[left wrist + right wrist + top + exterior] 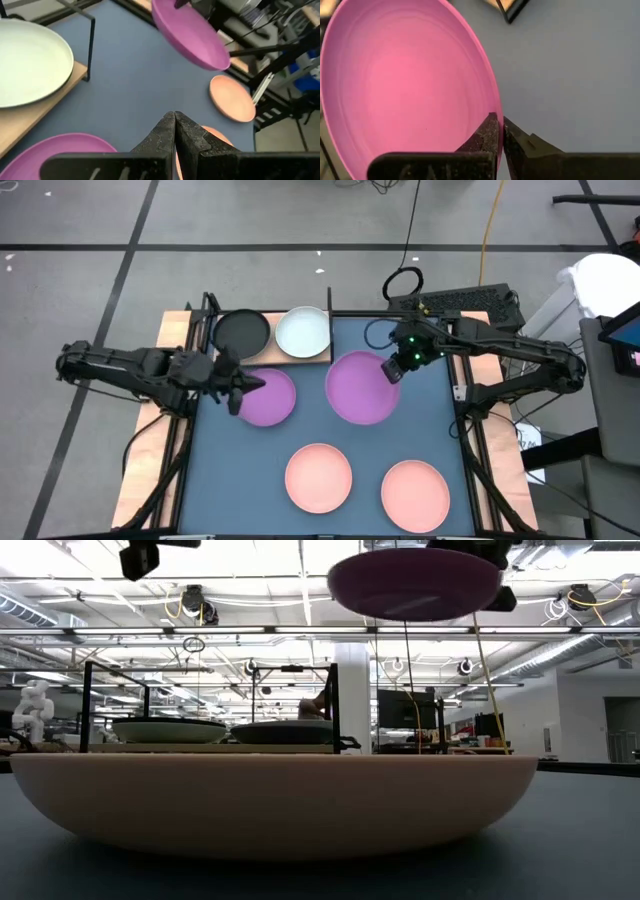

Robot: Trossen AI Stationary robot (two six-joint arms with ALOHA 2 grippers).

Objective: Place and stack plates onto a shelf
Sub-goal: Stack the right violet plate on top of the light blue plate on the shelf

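Your right gripper is pinching the rim of a purple plate and holding it in the air above the blue mat, just beside the shelf, while your left gripper is hovering with jaws pressed together at the other purple plate. That plate looks stiff, light and smooth, so you're right taking it by the edge, though a thin pinch could let it swing. The low view is showing it lifted clear, which the high view isn't.

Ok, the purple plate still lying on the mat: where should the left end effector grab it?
Pinch the raised rim of the purple plate on its left edge, coming in from the left end effector side. It lies flat and shallow, so only the rim offers a grip.
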